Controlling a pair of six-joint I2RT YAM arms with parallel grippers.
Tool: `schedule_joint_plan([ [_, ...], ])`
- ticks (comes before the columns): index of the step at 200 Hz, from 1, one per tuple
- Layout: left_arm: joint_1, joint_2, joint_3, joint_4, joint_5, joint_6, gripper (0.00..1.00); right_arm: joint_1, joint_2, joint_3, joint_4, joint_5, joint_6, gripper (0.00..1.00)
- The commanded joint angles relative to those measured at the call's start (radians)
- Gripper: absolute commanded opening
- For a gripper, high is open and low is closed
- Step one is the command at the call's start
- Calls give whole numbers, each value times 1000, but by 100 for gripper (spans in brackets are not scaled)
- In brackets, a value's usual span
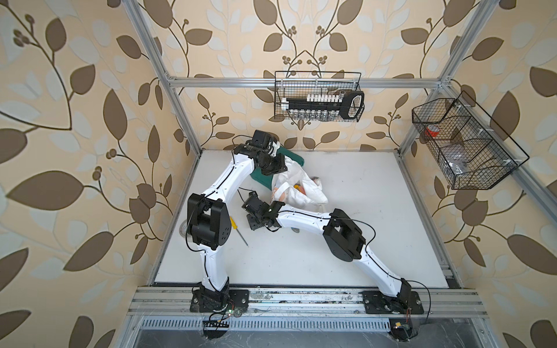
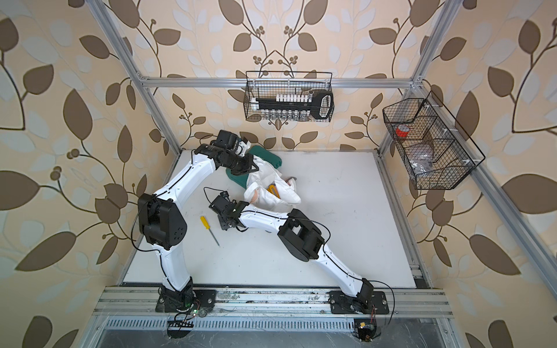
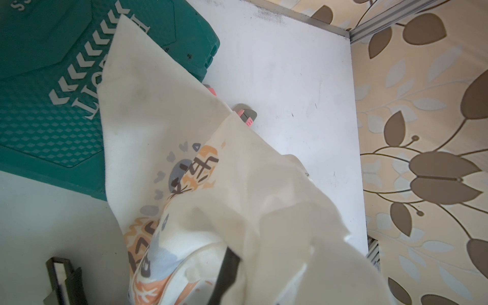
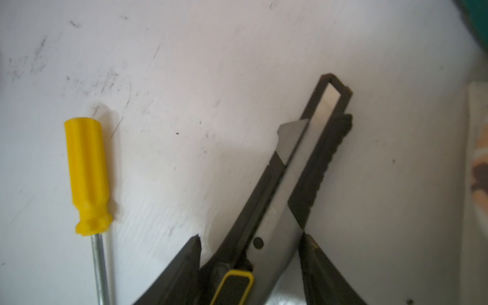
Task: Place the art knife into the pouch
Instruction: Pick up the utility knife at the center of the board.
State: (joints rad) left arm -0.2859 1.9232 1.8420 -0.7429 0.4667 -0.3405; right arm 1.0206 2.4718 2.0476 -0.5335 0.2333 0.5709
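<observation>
Art knife [image 4: 277, 211] inside parted right end effector [image 4: 249, 235]

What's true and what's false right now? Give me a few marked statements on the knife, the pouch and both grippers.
1. The art knife is already inside the pouch. False: it lies on the table, between the fingers of the right gripper.
2. The left gripper is shut on the pouch's cloth. True.
3. The right gripper holds the yellow-handled screwdriver. False: the screwdriver lies untouched on the table, apart from the knife.
4. The pouch partly overlaps the green case. True.
</observation>
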Motion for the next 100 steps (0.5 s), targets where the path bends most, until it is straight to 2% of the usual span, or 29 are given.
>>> schedule_joint_plan([
  [1,13,-24,-2,46,15,16,0,-3,10,-31,-85,30,-21,53],
  [43,13,-22,-3,51,20,13,0,-1,-22,-102,-102,-3,-41,39],
  [100,14,-22,-9,49,16,14,0,19,-190,-301,-91,-2,-84,36],
])
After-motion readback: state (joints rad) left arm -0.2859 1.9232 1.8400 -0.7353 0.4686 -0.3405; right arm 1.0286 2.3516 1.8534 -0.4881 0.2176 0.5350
